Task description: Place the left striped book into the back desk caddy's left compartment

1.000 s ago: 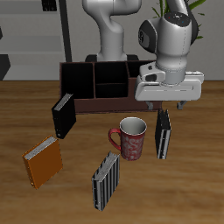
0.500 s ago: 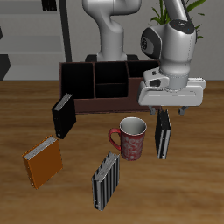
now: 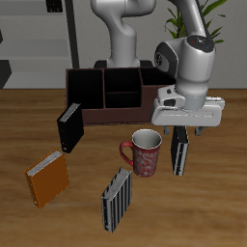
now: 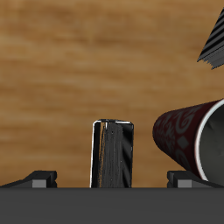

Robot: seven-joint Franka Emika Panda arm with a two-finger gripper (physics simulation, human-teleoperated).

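Gripper [image 3: 181,131] hangs directly above left striped book [image 3: 179,150], fingers spread, not touching it. Book stands upright on bench [image 3: 207,212] just beside red mug [image 3: 145,152], between mug and bench's side edge. Back desk caddy [image 3: 108,94] farther back than mug.

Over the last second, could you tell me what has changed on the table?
The gripper has come down over the left striped book, its open fingers now reaching the book's top edge; nothing is gripped yet. The book, the mug, the other books and the back desk caddy have stayed put.
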